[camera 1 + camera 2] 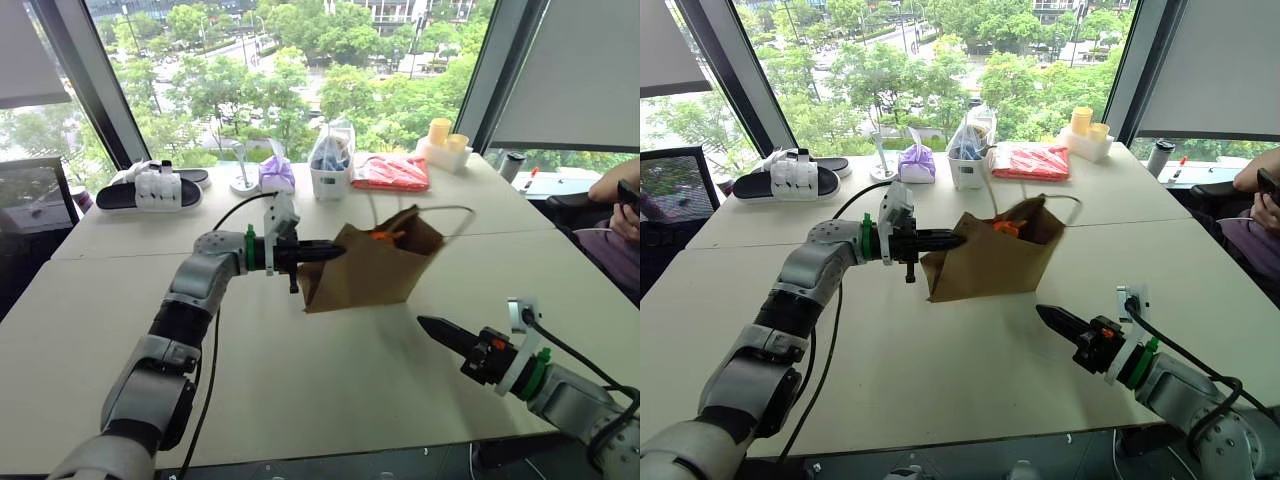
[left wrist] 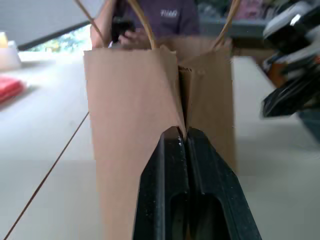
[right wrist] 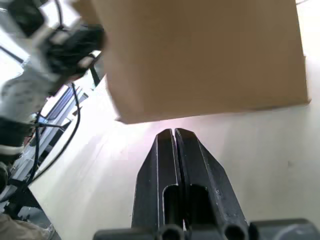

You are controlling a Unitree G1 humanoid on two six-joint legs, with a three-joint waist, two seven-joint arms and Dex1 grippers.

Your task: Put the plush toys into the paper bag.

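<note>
Left gripper (image 1: 335, 251) level, fingers pressed together, tips against folded side crease of paper bag (image 1: 372, 266). Maybe pinching the paper edge, can't tell; guessing it's steadying bag so it stays upright. Bag stands mid-table, mouth open, cord handles up. Orange plush toy (image 1: 386, 236) just peeking over rim, already inside. Green plush: no idea, probably deeper in bag, hidden. Right gripper (image 1: 446, 336) nearer, well apart from bag, fingers clamped together, nothing in them, looks done with its drop.
</note>
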